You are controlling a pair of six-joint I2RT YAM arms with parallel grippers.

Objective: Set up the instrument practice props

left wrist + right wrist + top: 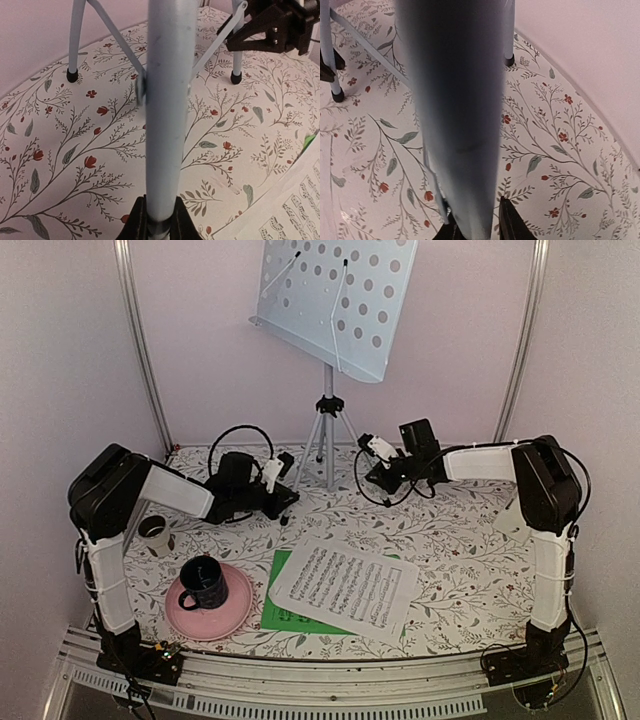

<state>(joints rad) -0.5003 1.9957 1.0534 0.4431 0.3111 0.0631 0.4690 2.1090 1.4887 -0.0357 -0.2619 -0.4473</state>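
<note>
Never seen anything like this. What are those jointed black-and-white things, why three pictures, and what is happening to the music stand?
Those are two robot arms, a left arm and a right arm, bolted to the table. The wide picture comes from a camera above and behind them; each close-up comes from a camera on one wrist, looking past its own fingers. On the table lie a white sheet of music partly covering a green sheet, a dark mug on a pink plate, and a beige cup. At the back stands a pale-blue music stand on a silver tripod. The left gripper appears closed on a tripod tube, and the right gripper is opening with a tube between its fingers.
</note>
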